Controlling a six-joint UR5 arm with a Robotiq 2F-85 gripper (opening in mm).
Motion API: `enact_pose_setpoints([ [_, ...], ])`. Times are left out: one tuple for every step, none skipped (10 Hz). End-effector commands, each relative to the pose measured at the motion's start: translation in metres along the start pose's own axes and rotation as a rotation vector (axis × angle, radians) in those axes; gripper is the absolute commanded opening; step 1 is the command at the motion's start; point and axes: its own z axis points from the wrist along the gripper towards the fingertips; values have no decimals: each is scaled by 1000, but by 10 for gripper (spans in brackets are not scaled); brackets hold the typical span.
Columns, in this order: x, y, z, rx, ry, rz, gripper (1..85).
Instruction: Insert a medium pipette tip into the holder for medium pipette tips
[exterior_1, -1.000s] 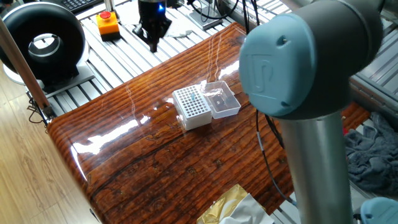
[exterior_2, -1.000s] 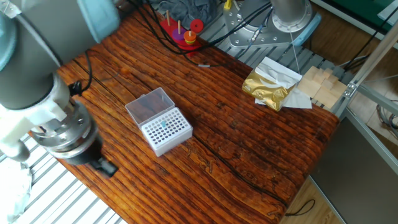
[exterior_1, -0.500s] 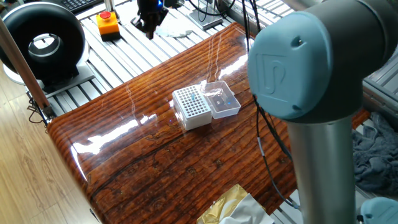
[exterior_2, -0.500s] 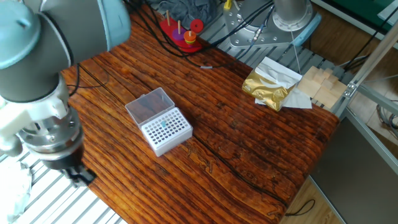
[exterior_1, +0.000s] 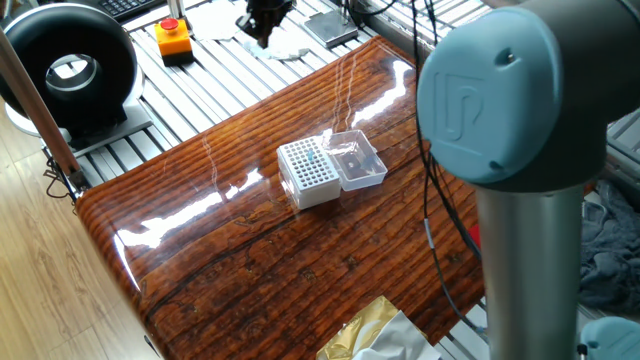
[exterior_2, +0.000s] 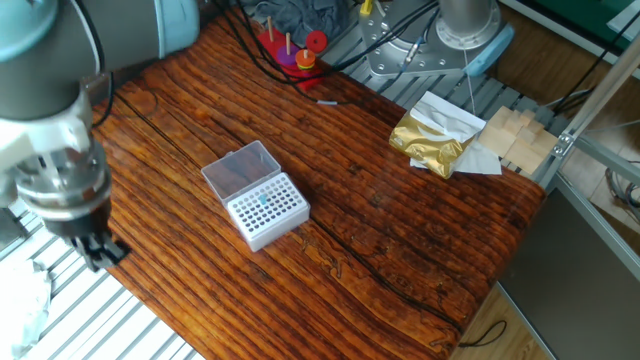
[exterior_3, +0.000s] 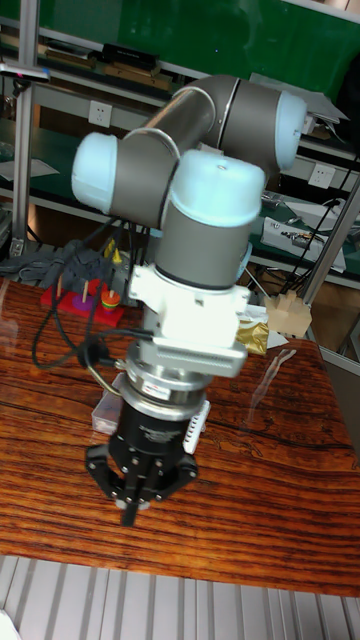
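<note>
The holder for medium pipette tips (exterior_1: 306, 175) (exterior_2: 266, 210) is a white box with a grid of holes, standing mid-table. Its clear lid (exterior_1: 357, 160) (exterior_2: 238, 168) lies open beside it. A bluish spot shows among the holes. My gripper (exterior_1: 264, 16) (exterior_2: 97, 250) (exterior_3: 129, 512) hangs off the table's edge over the slatted metal bench, well away from the holder. Its fingers point down and look shut. I cannot make out a medium pipette tip between them; it is too small to see.
A red stand (exterior_2: 290, 52) with pegs sits at one table corner, and a small pale sliver (exterior_2: 328, 103) lies near it. Gold foil and white paper (exterior_2: 436, 135) lie by the opposite edge. An orange button box (exterior_1: 173, 37) and a black ring-shaped device (exterior_1: 68, 70) stand on the bench.
My gripper has travelled along the table's edge over the slatted bench, moving further from the holder. The holder and lid have not moved.
</note>
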Motion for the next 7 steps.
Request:
enact_pose_setpoints([
  [18, -25, -2, 5, 2, 33, 10],
  [19, -36, -4, 30, -5, 32, 10],
  [18, -42, -7, 29, -36, 42, 10],
  [19, -46, -11, 22, -48, 59, 10],
  [20, -51, -16, 23, -53, 75, 10],
  [24, -57, -21, 26, -50, 84, 10],
  [30, -61, -24, 26, -35, 108, 10],
])
